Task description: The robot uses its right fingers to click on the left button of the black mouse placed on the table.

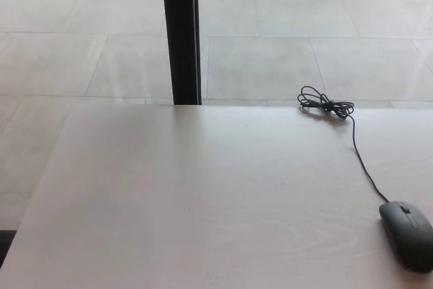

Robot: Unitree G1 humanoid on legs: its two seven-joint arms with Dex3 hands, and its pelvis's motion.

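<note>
You have the black mouse (pixel 408 234) parked at the worktop's (pixel 203 201) near right corner, cable (pixel 358 150) trailing back to a coiled bundle at the far edge, likely within right-arm reach; neither hand shows, so finger state cannot be told.

The tabletop (pixel 203 201) looks like pale wood with a faint grain, smooth and matt with a soft sheen. The black mouse (pixel 408 233) looks like matt plastic, and its thin cable (pixel 360 157) has a dark, smooth coating. The floor (pixel 284 45) is of large, pale, smooth tiles, and the upright post (pixel 181 32) is black and slightly glossy.
</note>
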